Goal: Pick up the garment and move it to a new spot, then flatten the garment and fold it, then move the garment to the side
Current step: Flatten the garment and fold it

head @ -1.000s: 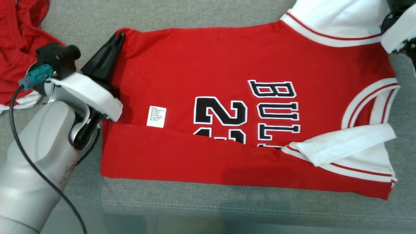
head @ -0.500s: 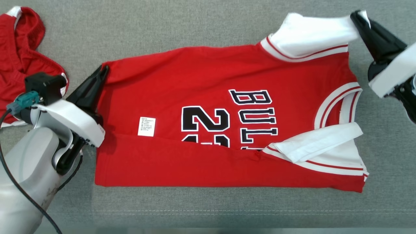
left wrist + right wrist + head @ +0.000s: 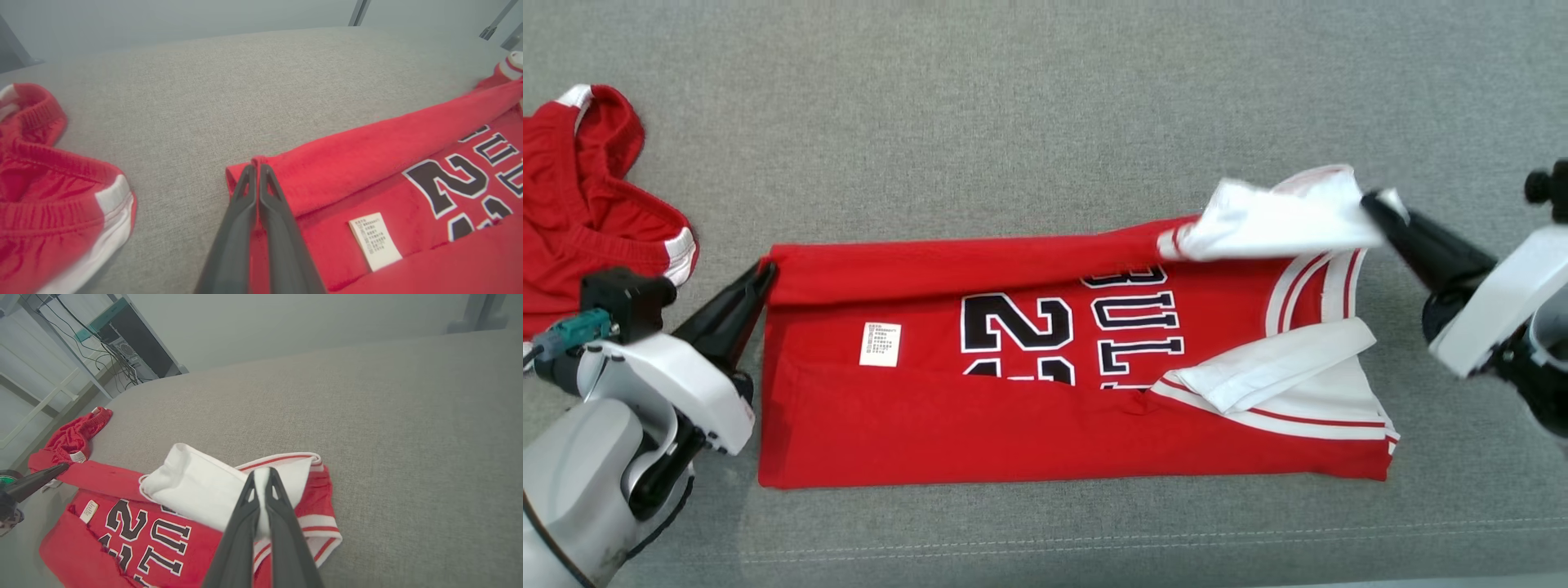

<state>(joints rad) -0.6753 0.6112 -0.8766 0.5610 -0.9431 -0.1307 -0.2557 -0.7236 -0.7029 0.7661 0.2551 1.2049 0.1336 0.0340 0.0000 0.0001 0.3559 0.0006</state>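
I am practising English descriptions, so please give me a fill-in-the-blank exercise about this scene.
The left claw is shut on a ____ corner of the jersey.
The right claw is shut on the jersey's ____ sleeve.
In the head view, the shorts lie to the ____ of the jersey.
Missing words: red; white; left.

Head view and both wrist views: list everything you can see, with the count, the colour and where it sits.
jersey: one, red with white sleeves and black lettering, lying lengthwise mid-surface, near long edge folded in, far long edge turned over
care label: one, white, on the jersey near its left end
second garment: one, red with white trim, crumpled at the far left
padded surface: one, grey fabric, under both garments
computer tower: one, dark, beyond the surface
left gripper: one, dark fingers, shut on the jersey's far left corner
right gripper: one, dark fingers, shut on the jersey's far white sleeve
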